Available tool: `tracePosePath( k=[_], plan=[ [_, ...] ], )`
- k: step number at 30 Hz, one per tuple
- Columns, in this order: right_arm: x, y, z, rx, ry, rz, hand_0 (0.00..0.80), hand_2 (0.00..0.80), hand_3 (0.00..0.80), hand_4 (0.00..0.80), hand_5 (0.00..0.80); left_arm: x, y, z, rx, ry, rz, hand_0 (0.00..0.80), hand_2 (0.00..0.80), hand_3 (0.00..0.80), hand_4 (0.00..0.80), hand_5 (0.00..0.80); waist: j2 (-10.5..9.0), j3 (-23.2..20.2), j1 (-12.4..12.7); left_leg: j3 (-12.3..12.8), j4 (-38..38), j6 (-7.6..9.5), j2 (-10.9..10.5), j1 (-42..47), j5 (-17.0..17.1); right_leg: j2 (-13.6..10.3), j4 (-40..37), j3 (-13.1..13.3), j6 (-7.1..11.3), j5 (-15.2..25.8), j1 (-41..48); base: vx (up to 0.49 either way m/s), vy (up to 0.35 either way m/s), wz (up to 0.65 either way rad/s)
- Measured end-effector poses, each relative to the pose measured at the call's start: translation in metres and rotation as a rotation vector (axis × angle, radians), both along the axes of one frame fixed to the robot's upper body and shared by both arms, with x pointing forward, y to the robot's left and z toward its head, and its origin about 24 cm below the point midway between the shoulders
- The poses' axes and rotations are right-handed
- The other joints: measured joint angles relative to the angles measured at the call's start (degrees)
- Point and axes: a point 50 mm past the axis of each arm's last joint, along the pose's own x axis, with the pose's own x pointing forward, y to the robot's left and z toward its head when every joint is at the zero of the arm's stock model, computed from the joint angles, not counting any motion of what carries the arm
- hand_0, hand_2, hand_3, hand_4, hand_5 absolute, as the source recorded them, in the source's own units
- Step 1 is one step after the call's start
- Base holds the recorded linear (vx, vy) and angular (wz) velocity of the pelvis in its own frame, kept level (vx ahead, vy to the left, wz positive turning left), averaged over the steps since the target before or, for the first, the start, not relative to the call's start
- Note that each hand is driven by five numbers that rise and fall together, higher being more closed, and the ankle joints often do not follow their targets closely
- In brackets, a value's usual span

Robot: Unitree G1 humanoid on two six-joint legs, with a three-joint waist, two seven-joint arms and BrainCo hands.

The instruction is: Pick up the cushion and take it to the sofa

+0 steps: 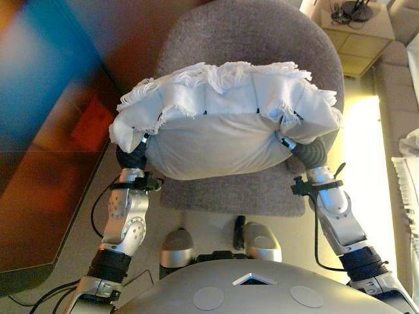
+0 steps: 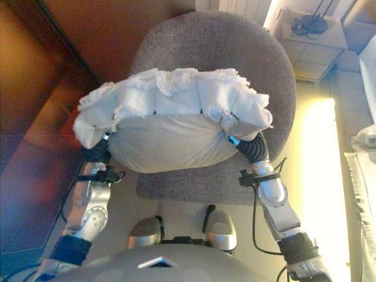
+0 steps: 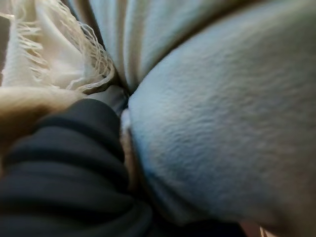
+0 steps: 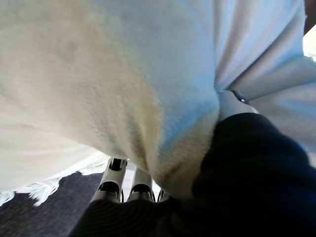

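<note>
A white cushion [image 1: 222, 140] with a fringed edge is held up between my two hands, above the seat of a grey armchair [image 1: 255, 33]. My left hand [image 1: 134, 157] presses against the cushion's left end, and its dark cover and thumb show. My right hand [image 1: 308, 154] is at the cushion's right end. In the right wrist view its fingers [image 4: 118, 180] lie straight under the cushion [image 4: 98, 74]. The cushion also fills the left wrist view [image 3: 222, 123].
A dark reddish wooden surface [image 1: 52, 163] runs along the left. A small light table [image 1: 357, 26] with cables stands at the back right. Beige upholstery [image 1: 399, 98] and a white cloth [image 1: 409, 163] lie along the right edge.
</note>
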Motion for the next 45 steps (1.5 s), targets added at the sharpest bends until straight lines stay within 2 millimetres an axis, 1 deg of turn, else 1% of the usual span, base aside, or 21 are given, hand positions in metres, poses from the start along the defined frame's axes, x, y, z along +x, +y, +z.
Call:
tracePosePath(
  k=[1, 2, 3, 4, 5, 6, 7, 8, 9, 11, 12, 15, 20, 22, 25, 28, 32, 34, 39, 41, 45],
  plan=[
    [0.0, -0.001, 0.0, -0.001, -0.001, -0.002, 0.8, 0.8, 0.8, 0.8, 0.8, 0.0, -0.001, 0.0, 0.0, 0.001, -0.004, 0.8, 0.8, 0.8, 0.8, 0.8, 0.53, -0.1, -0.2, 0.8, -3.9, 0.12, -0.4, 0.0, 0.1, 0.0, -0.2, 0.1, 0.04, 0.0, -0.1, 0.143, 0.081, 0.26],
    [0.0, -0.002, 0.001, -0.002, -0.001, -0.006, 0.8, 0.8, 0.8, 0.8, 0.8, 0.0, -0.002, 0.0, -0.001, 0.001, -0.009, 0.8, 0.8, 0.8, 0.8, 0.8, 1.08, 0.0, -0.2, 0.8, -6.9, 0.31, -1.1, 0.0, 0.2, 0.1, -0.3, 0.3, 0.23, 0.1, -0.4, 0.135, 0.065, 0.2],
    [0.001, -0.003, 0.001, -0.003, -0.003, -0.011, 0.8, 0.8, 0.8, 0.8, 0.8, 0.001, -0.004, 0.0, -0.004, 0.001, -0.014, 0.8, 0.8, 0.8, 0.8, 0.8, 1.94, 0.2, -0.1, 0.6, -9.2, 0.92, -1.7, 0.3, 0.7, 0.3, -0.2, 0.7, 0.53, 0.3, -0.8, 0.109, 0.048, -0.06],
    [0.001, -0.005, 0.001, -0.013, -0.001, -0.012, 0.8, 0.8, 0.8, 0.8, 0.8, 0.0, -0.006, -0.001, -0.015, 0.003, -0.008, 0.8, 0.8, 0.8, 0.8, 0.8, 3.69, 0.3, 0.0, 0.4, -10.2, 2.3, -1.5, 0.5, 1.6, 1.4, -0.1, 1.5, 0.94, 0.6, -1.7, 0.106, 0.044, -0.31],
    [0.001, -0.004, -0.001, -0.017, 0.005, -0.009, 0.8, 0.8, 0.8, 0.8, 0.8, -0.001, -0.006, -0.002, -0.025, 0.007, 0.001, 0.8, 0.8, 0.8, 0.8, 0.8, 5.13, 0.4, 0.5, 0.6, -10.9, 1.63, -0.8, 1.1, -0.6, 2.3, 0.3, 1.9, 1.34, 0.6, -2.0, 0.136, 0.057, -0.45],
    [0.0, -0.001, -0.005, 0.0, 0.023, -0.014, 0.8, 0.8, 0.8, 0.8, 0.8, 0.0, -0.006, -0.003, -0.027, 0.011, 0.016, 0.8, 0.8, 0.8, 0.8, 0.8, 4.61, 0.7, 1.0, 1.6, -11.7, 2.17, -1.4, 1.2, -0.8, 1.7, 0.7, 2.8, 1.92, 0.6, -2.5, 0.143, 0.052, -0.45],
    [-0.002, 0.001, -0.008, 0.009, 0.037, -0.012, 0.8, 0.8, 0.8, 0.8, 0.8, 0.0, -0.004, -0.003, -0.026, 0.016, 0.027, 0.8, 0.8, 0.8, 0.8, 0.8, 4.19, 1.0, 1.5, 2.7, -12.7, 2.48, -1.9, 1.7, -0.5, 1.0, 0.4, 3.0, 2.46, 1.0, -2.7, 0.164, 0.042, -0.37],
    [-0.004, 0.001, -0.011, 0.01, 0.05, -0.014, 0.8, 0.8, 0.8, 0.8, 0.8, -0.001, -0.003, -0.004, -0.018, 0.024, 0.031, 0.8, 0.8, 0.8, 0.8, 0.8, 4.02, 1.1, 1.6, 3.4, -14.1, 2.68, -2.4, 2.7, 0.5, 0.4, 0.0, 3.0, 3.16, 1.4, -2.6, 0.1, 0.004, -0.19],
    [-0.007, -0.001, -0.013, 0.009, 0.064, -0.022, 0.8, 0.8, 0.8, 0.8, 0.8, -0.001, -0.003, -0.005, -0.008, 0.031, 0.024, 0.8, 0.8, 0.8, 0.8, 0.8, 4.25, 1.0, 1.2, 3.4, -15.6, 2.9, -2.9, 3.5, 1.2, 0.1, -1.2, 2.9, 3.96, 2.0, -1.8, 0.072, -0.008, -0.04],
    [-0.009, -0.003, -0.017, 0.011, 0.083, -0.029, 0.8, 0.8, 0.8, 0.8, 0.8, -0.001, -0.005, -0.006, -0.004, 0.039, 0.015, 0.8, 0.8, 0.8, 0.8, 0.8, 4.61, 1.1, 1.0, 3.4, -17.2, 3.05, -3.3, 4.9, 1.8, 0.0, -3.5, 2.8, 4.63, 2.7, 0.0, -0.035, -0.025, 0.05],
    [-0.009, -0.002, -0.017, 0.014, 0.083, -0.035, 0.8, 0.8, 0.8, 0.8, 0.8, 0.0, -0.005, -0.005, -0.004, 0.035, 0.011, 0.8, 0.8, 0.8, 0.8, 0.8, 4.6, 1.1, 0.1, 3.3, -17.3, 3.08, -3.3, 4.9, 1.9, 0.1, -4.9, 2.4, 4.65, 3.2, 0.6, -0.079, -0.02, 0.08],
    [-0.002, -0.001, -0.013, 0.033, 0.056, -0.072, 0.8, 0.8, 0.8, 0.8, 0.8, 0.006, -0.01, -0.001, -0.005, 0.015, -0.008, 0.8, 0.8, 0.8, 0.8, 0.8, 4.96, 1.2, -0.4, 3.2, -17.6, 3.09, -3.2, 3.7, 1.9, 0.5, -8.1, 2.0, 4.48, 5.0, 0.9, -0.14, -0.009, 0.02],
    [0.014, -0.001, -0.004, 0.035, -0.005, -0.146, 0.8, 0.8, 0.8, 0.8, 0.8, 0.024, -0.017, 0.014, 0.029, -0.064, -0.03, 0.8, 0.8, 0.8, 0.8, 0.8, 5.91, 1.9, -0.4, 3.8, -17.6, 3.33, -3.3, -0.3, 2.3, 1.1, -11.9, 3.1, 4.47, 8.0, -1.9, -0.174, -0.015, -0.1],
    [0.018, -0.002, -0.004, 0.035, -0.007, -0.166, 0.8, 0.8, 0.8, 0.8, 0.8, 0.028, -0.02, 0.018, 0.032, -0.083, -0.036, 0.8, 0.8, 0.8, 0.8, 0.8, 6.33, 2.5, -1.3, 3.9, -18.1, 3.41, -3.5, -1.3, 2.9, 1.1, -13.4, 3.2, 4.52, 9.1, -2.4, -0.062, -0.008, -0.05],
    [0.019, -0.004, -0.007, 0.029, -0.001, -0.188, 0.8, 0.8, 0.8, 0.8, 0.8, 0.03, -0.024, 0.022, 0.05, -0.106, -0.041, 0.8, 0.8, 0.8, 0.8, 0.8, 6.68, 4.6, -1.9, 4.1, -18.8, 3.36, -3.6, -1.4, 3.1, 1.3, -15.2, 4.1, 4.54, 10.4, -2.6, -0.059, -0.002, -0.16],
    [0.022, -0.004, -0.003, 0.039, -0.02, -0.214, 0.8, 0.8, 0.8, 0.8, 0.8, 0.036, -0.028, 0.031, 0.06, -0.149, -0.048, 0.8, 0.8, 0.8, 0.8, 0.8, 6.86, 7.4, -2.5, 4.8, -19.5, 3.37, -3.7, -2.5, 3.7, 1.4, -16.1, 4.9, 4.41, 11.5, -3.9, 0.002, 0.027, -0.13],
    [0.025, -0.005, 0.002, 0.021, -0.059, -0.249, 0.8, 0.8, 0.8, 0.8, 0.8, 0.04, -0.032, 0.037, 0.087, -0.178, -0.049, 0.8, 0.8, 0.8, 0.8, 0.8, 6.76, 10.8, -4.5, 5.5, -20.3, 3.37, -3.7, -2.8, 4.2, 1.6, -16.3, 5.7, 4.16, 12.0, -4.8, 0.029, 0.015, -0.09],
    [0.027, -0.005, 0.005, 0.019, -0.078, -0.272, 0.8, 0.8, 0.8, 0.8, 0.8, 0.043, -0.034, 0.04, 0.085, -0.185, -0.048, 0.8, 0.8, 0.8, 0.8, 0.8, 6.69, 11.7, -4.9, 5.7, -20.5, 3.35, -3.7, -3.1, 4.3, 1.7, -16.3, 6.2, 4.1, 12.1, -5.5, -0.007, -0.014, -0.14],
    [0.035, -0.009, 0.018, 0.013, -0.155, -0.346, 0.8, 0.8, 0.8, 0.8, 0.8, 0.058, -0.044, 0.048, 0.076, -0.204, -0.048, 0.8, 0.8, 0.8, 0.8, 0.8, 6.46, 14.2, -5.2, 6.8, -20.6, 3.24, -3.5, -4.3, 4.3, 2.1, -16.2, 7.3, 3.88, 12.6, -7.5, -0.001, -0.02, -0.13],
    [0.039, -0.008, 0.026, 0.008, -0.194, -0.363, 0.8, 0.8, 0.8, 0.8, 0.8, 0.064, -0.045, 0.053, 0.08, -0.214, -0.039, 0.8, 0.8, 0.8, 0.8, 0.8, 6.16, 15.8, -6.3, 7.0, -20.7, 3.18, -3.4, -4.3, 4.3, 2.2, -16.2, 7.5, 3.83, 12.7, -7.6, 0.008, -0.007, -0.06],
    [0.046, -0.007, 0.036, 0.02, -0.232, -0.384, 0.8, 0.8, 0.8, 0.8, 0.8, 0.071, -0.05, 0.062, 0.098, -0.247, -0.016, 0.8, 0.8, 0.8, 0.8, 0.8, 5.89, 17.1, -6.8, 7.4, -20.7, 3.17, -3.5, -5.6, 4.3, 2.2, -16.2, 8.1, 3.8, 12.9, -9.2, 0.006, -0.013, -0.06]
  ],
)
